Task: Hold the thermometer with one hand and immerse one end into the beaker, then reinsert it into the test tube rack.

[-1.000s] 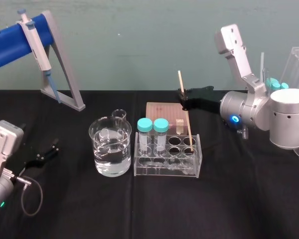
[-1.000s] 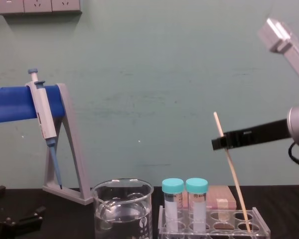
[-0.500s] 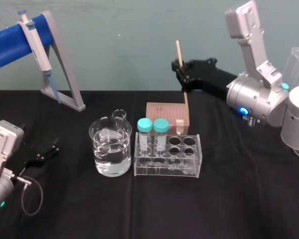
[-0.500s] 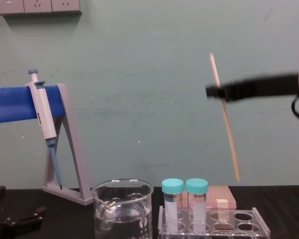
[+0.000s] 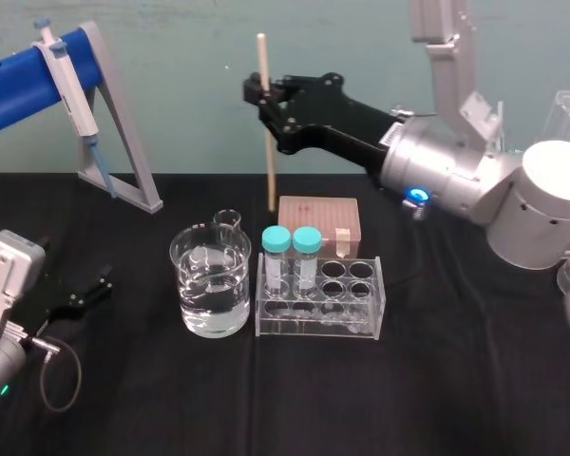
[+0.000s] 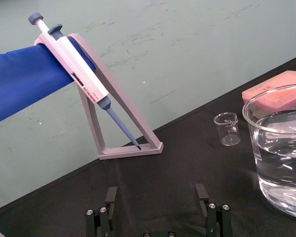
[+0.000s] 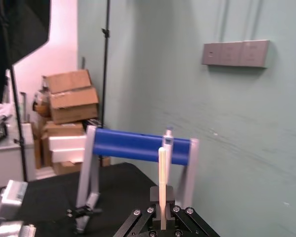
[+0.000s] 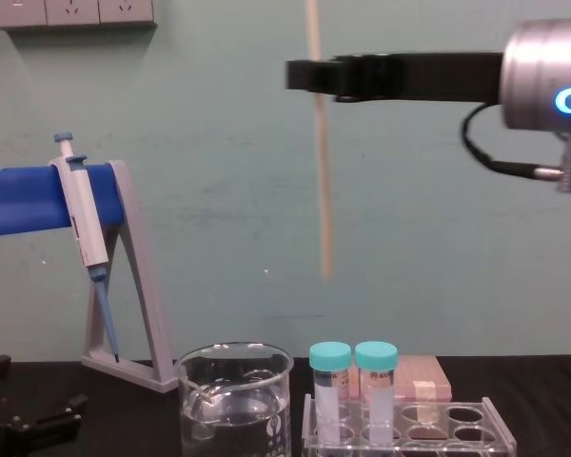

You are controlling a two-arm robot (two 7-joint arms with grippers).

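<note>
The thermometer (image 5: 266, 133), a thin pale rod, hangs upright in the air with my right gripper (image 5: 263, 99) shut on its upper part. In the chest view the thermometer (image 8: 320, 181) has its lower end well above the teal-capped tubes (image 8: 352, 360), just right of the beaker (image 8: 233, 400). The beaker (image 5: 210, 285) holds water and stands left of the clear test tube rack (image 5: 365, 326). The right wrist view shows the thermometer (image 7: 162, 187) rising between the closed fingers. My left gripper (image 6: 155, 207) rests open on the table at the left, holding nothing.
A grey stand with a blue bar (image 5: 123, 171) carries a pipette (image 5: 71, 85) at the back left. A small glass beaker (image 5: 227, 219) sits behind the beaker of water, and a pink box (image 5: 320, 220) sits behind the rack. Black cloth covers the table (image 5: 437, 380).
My right gripper lifted the thermometer out of the rack's right hole and carried it up and to the left. The left arm has not moved.
</note>
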